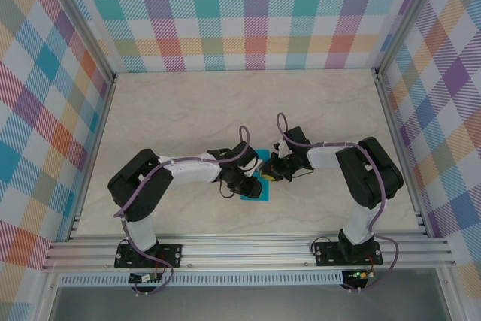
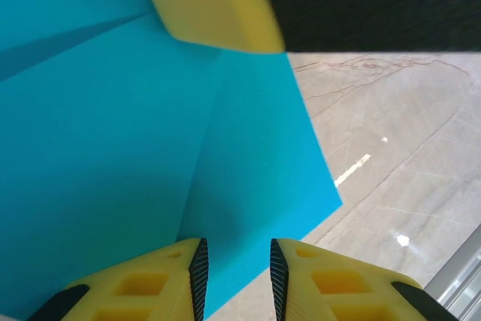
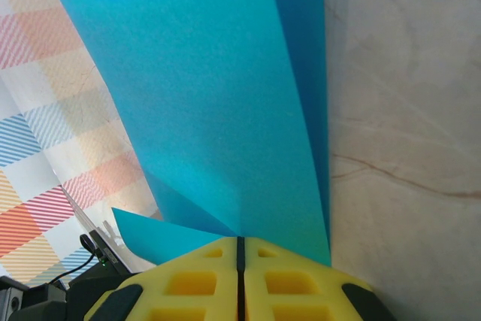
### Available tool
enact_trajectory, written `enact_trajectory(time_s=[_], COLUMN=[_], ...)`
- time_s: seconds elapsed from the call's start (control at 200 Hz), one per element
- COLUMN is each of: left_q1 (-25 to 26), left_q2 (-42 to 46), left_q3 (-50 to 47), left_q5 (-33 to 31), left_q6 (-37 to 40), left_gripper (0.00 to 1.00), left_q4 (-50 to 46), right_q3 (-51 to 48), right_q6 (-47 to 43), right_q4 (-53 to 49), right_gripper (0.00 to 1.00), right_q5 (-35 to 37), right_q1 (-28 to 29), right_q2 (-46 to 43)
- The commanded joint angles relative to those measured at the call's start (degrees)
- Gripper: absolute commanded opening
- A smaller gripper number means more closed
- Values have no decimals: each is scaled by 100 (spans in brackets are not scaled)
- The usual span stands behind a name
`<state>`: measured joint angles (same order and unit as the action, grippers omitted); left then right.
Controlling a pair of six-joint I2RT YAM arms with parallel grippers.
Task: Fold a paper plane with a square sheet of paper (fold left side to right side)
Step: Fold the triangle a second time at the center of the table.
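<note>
**Top view.** Left gripper (image 1: 248,184): reaches in toward the middle of the table (image 1: 188,110), tips just beside those of the right gripper (image 1: 269,173). Too small here to tell how far either pair of jaws stands apart. Paper (image 1: 252,195): turquoise, lies under and between the two grippers, poking out past the near side of the left gripper and the far side of the right one. Checked walls (image 1: 248,13): well beyond both.

**Left wrist view.** Left gripper (image 2: 237,280): yellow fingers (image 2: 150,283) slightly spread, with a narrow gap between the ribbed pads, clamping nothing. Paper (image 2: 113,148): spreads ahead and to the left of the fingers, creased in several straight lines. One slanted edge runs down into the gap between the pads. Cannot tell whether it touches either pad. Straight ahead, at the far end of the paper: one yellow finger (image 2: 210,5) of the right gripper, set against the paper. To the right of the fingers: bare marbled table (image 2: 398,155), then a metal rail (image 2: 460,268) at the far right.

**Right wrist view.** Right gripper (image 3: 240,249): yellow fingers (image 3: 293,283) pressed together, no gap left, pinching the paper (image 3: 195,95). Paper: comes up out of the pads in more than one layer and fans out wide ahead of them. A small pointed flap (image 3: 143,234) sticks out just left of the fingers. Right of the gripper: table (image 3: 406,110). Left of it: checked wall (image 3: 45,110).
</note>
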<state>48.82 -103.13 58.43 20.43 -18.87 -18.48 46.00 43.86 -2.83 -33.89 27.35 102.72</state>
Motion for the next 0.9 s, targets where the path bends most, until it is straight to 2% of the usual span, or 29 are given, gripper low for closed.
enact_trajectory(time_s=[0.0, 0.42, 0.9], left_q1=[-98, -221, -229], left_q2=[112, 267, 670], left_q3=[-138, -773, -1725], left_q5=[66, 311, 316], left_q6=[-108, -460, -820], left_gripper=[30, 27, 26], left_q4=[70, 652, 1024], right_q3=[-117, -107, -63], right_q6=[-138, -154, -178], right_q4=[-414, -446, -499], right_gripper=[9, 9, 9], right_q5=[410, 434, 436], right_q1=[51, 49, 51], right_q2=[401, 407, 451])
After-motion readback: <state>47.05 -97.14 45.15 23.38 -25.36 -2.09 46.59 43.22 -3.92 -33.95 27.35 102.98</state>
